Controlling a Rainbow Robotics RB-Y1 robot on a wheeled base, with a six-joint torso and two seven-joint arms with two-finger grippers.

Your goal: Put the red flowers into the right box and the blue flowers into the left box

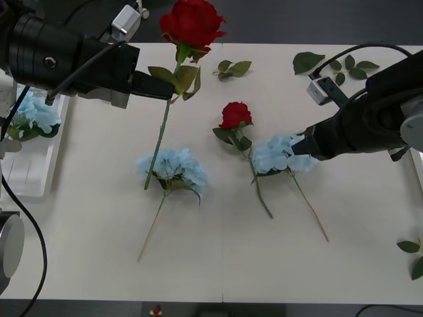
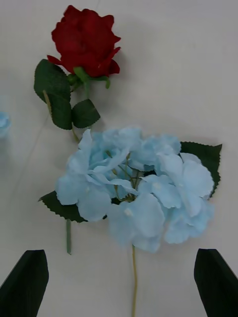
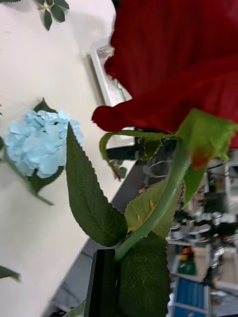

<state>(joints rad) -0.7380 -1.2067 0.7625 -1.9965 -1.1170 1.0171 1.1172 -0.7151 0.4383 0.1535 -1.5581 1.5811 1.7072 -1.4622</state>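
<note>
done: one blue flower (image 1: 34, 113) apparently in left box (image 1: 30, 173), 9 o'clock | now: left gripper (image 1: 162, 87) clamps rose (image 1: 192, 23); right gripper (image 2: 121, 282) open over hydrangea (image 2: 136, 185) | left: rose at centre (image 1: 235, 115), two hydrangeas

My left arm (image 1: 63, 63): matte black cylindrical housing, one round screw recess on its flank, thin black cable draped over it, small grey-white box mounted behind. Left gripper (image 1: 158, 87): black, tapering to narrow flat fingers (image 3: 102, 282).

My right arm (image 1: 377, 115): black rounded casing with a pale grey joint section at its outer end; black cable looping to a small white connector block. Right gripper (image 2: 119, 282): two black, blunt, wedge-shaped fingers (image 2: 25, 285).
</note>
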